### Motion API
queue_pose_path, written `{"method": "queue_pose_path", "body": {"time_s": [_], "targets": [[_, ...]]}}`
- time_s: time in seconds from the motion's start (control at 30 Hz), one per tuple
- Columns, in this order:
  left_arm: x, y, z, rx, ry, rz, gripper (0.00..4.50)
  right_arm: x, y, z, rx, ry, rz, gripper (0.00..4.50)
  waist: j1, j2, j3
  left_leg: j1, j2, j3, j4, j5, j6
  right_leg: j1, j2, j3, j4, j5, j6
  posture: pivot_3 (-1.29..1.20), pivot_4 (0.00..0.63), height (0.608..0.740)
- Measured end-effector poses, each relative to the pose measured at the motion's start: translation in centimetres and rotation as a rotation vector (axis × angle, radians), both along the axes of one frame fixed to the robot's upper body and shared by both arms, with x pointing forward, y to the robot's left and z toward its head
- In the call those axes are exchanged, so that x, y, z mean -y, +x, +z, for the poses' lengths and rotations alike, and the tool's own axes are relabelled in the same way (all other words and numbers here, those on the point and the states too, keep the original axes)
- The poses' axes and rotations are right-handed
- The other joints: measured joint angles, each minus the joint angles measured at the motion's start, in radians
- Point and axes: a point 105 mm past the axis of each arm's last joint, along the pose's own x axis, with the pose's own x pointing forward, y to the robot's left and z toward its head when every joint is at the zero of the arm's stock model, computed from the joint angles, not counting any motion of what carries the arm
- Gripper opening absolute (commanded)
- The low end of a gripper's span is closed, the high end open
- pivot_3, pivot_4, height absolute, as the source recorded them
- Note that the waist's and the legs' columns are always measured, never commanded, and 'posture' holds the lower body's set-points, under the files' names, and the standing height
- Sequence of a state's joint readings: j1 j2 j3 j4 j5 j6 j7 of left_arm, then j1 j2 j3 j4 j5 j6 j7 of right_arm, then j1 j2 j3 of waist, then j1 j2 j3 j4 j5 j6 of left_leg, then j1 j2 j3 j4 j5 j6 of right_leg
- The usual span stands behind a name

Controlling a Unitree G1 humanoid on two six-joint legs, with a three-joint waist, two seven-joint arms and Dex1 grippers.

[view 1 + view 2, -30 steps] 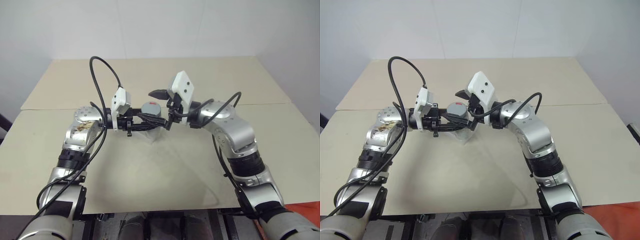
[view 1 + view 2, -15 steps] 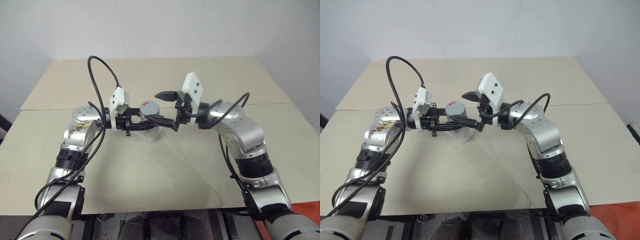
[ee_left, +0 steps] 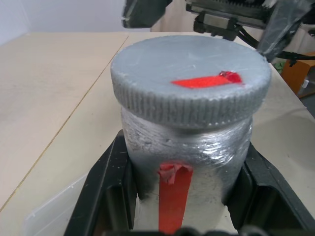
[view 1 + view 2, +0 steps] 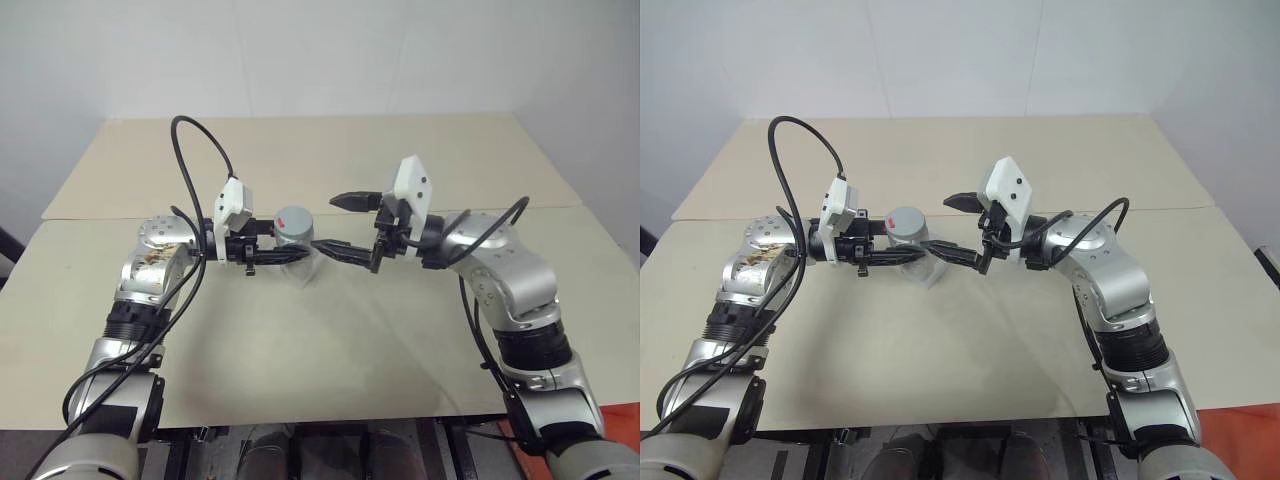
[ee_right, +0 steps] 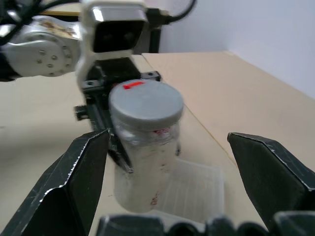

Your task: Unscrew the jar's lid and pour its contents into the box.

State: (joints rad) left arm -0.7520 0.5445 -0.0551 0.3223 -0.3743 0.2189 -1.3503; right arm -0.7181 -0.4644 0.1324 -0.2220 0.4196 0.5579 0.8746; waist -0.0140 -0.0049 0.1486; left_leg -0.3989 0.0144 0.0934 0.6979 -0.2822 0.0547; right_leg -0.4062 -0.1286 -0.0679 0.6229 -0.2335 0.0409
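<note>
The head views show both arms raised over the tan surface (image 4: 330,330), their end effectors pointing at each other across the middle. The left end effector (image 4: 283,256) reaches level toward the right and is closed on the jar (image 4: 297,252), holding it upright in the air above the box (image 4: 305,270), which lies on the surface under the jar. The grey lid (image 4: 293,224) is on the jar. The right end effector (image 4: 342,222) points level toward the left, just beside the jar, its two fingers spread wide, one at the back and one at the front; they touch neither jar nor lid.

The left wrist view adds what the head views are too far off to give: the jar's body (image 3: 189,157) sits clamped between two black fingers (image 3: 106,182), a red strip runs down its side, and a red mark lies on the ribbed lid's (image 3: 192,83) flat top. A corner of the box (image 3: 54,214) shows beneath. The right end effector shows beyond the lid.

The right wrist view looks between its own wide-apart fingers (image 5: 74,179) at the jar (image 5: 145,162), with the left end effector behind it and the clear box (image 5: 194,189) lying below and beside the jar. The contents cannot be made out in any view.
</note>
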Motion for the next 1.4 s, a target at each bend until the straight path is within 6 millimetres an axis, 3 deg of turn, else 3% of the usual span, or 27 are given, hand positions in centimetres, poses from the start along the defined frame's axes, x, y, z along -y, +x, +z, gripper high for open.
{"method": "queue_pose_path", "body": {"time_s": [0.27,0.87,1.1,1.4], "targets": [[0.5,0.0,-0.2,-0.003,-0.009,-0.010,1.98,-2.5,-0.4,1.1,0.025,0.014,0.040,4.45,-0.002,0.000,0.000,0.000,0.000,0.000,0.000,0.000,0.000,0.000,0.000,0.000,0.000,0.000,0.000,0.00,0.150,0.740],[0.5,-0.1,-0.2,-0.001,-0.006,-0.007,1.98,-3.6,0.7,0.0,-0.043,-0.015,0.011,4.45,-0.001,0.000,0.000,0.000,0.000,0.000,0.000,0.000,0.000,0.000,0.000,0.000,0.000,0.000,0.000,0.00,0.150,0.740],[0.6,-0.1,-0.1,0.009,-0.005,-0.008,1.98,-3.7,0.8,-0.2,-0.065,-0.022,0.017,2.77,-0.001,0.000,0.000,0.000,0.000,0.000,0.000,0.000,0.000,0.000,0.000,0.000,0.000,0.000,0.000,0.00,0.150,0.740],[0.4,-0.3,-0.2,0.012,0.007,-0.007,1.98,-3.8,0.7,-0.2,-0.090,-0.021,0.028,2.77,-0.002,0.000,0.000,0.000,0.000,0.000,0.000,0.000,0.000,0.000,0.000,0.000,0.000,0.000,0.000,0.00,0.150,0.740]]}}
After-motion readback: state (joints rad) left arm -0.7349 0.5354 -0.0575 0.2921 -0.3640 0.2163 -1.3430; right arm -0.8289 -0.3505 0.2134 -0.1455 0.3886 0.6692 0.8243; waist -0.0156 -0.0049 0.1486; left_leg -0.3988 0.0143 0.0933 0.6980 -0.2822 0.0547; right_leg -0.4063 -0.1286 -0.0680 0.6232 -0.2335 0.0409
